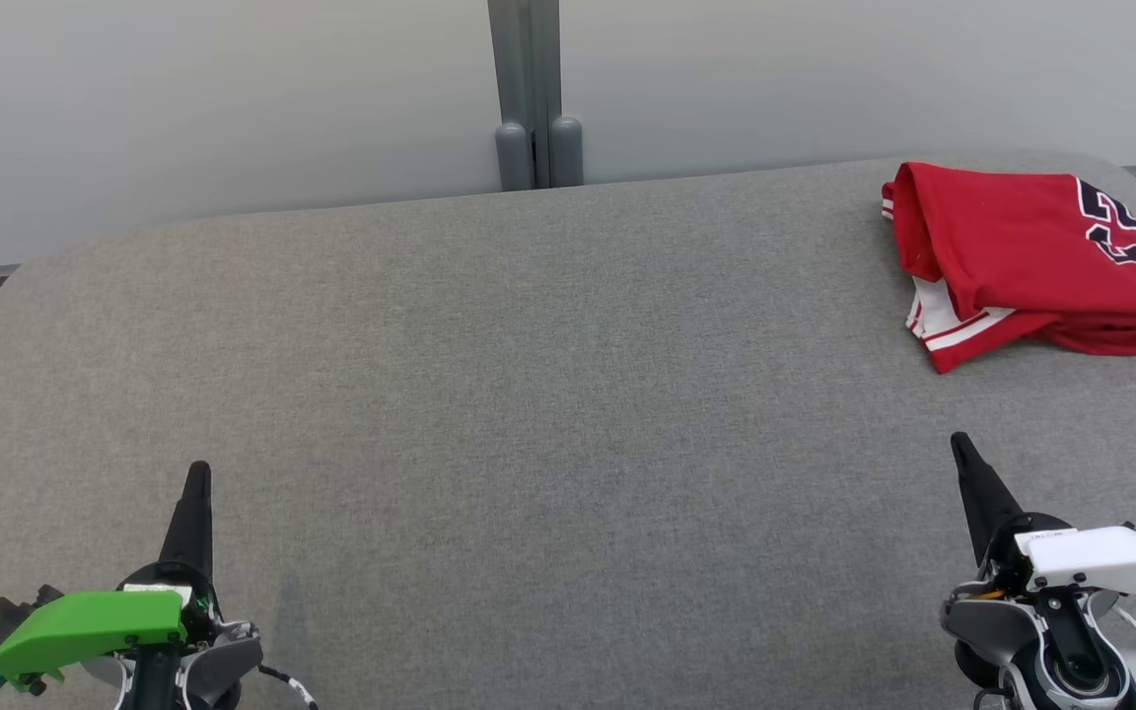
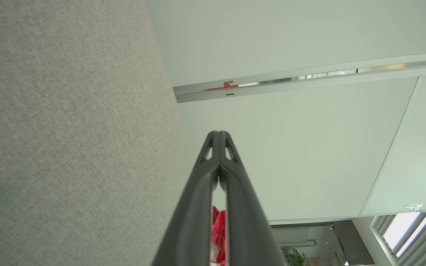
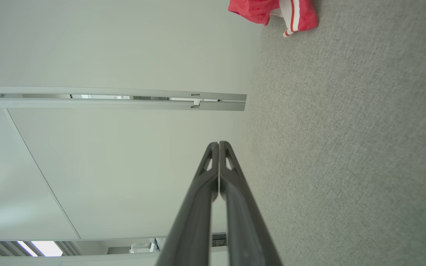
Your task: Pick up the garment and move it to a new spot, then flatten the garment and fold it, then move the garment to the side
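Garment lies folded at the table's far right corner. Left gripper and right gripper sit well apart from it, fingers pressed together, empty. A careless nudge there could spill it over the nearby edge or unfold its loose striped hem.

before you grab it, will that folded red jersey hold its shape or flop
Probably floppy: the red jersey lies in soft, uneven folds, so lifted by one edge it would likely unfold and hang. It looks thin, so likely light. Pushed, it may bunch up rather than slide on the textured grey table.
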